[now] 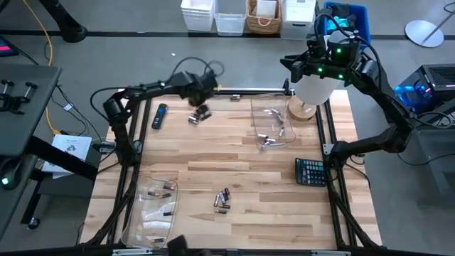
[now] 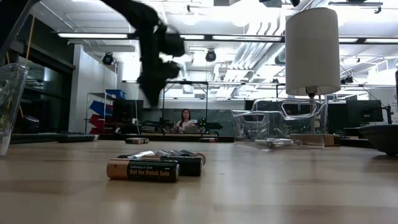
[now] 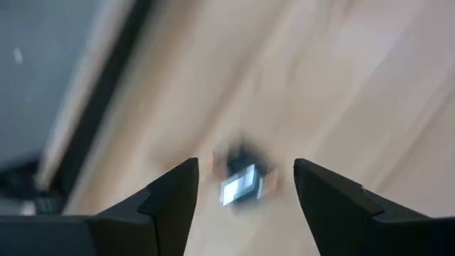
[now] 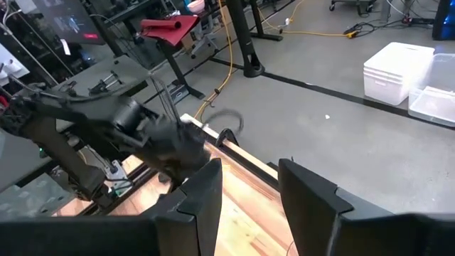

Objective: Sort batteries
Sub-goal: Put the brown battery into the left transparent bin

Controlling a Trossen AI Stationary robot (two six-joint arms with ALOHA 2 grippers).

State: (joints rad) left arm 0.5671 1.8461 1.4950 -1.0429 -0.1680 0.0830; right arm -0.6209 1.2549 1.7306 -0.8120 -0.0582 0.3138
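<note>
Batteries [image 2: 143, 170]: dark cyls, copper ends, label text.

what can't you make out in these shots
- Left wrist view: the batteries beneath the open left tool are smeared by motion; their number and type are unreadable.
- Low view: the left arm is a dark blur against the ceiling lights.
- High view: batteries in the clear tray are too small to count.

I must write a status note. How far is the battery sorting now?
Partly done. Several small cylindrical batteries lie in the clear plastic tray at the right rear, a few in the clear tray at front left. In hand: nothing; the left gripper hovers open over a small battery cluster. Left: that cluster and the loose batteries mid-table. The right gripper waits beyond the rear edge.
</note>
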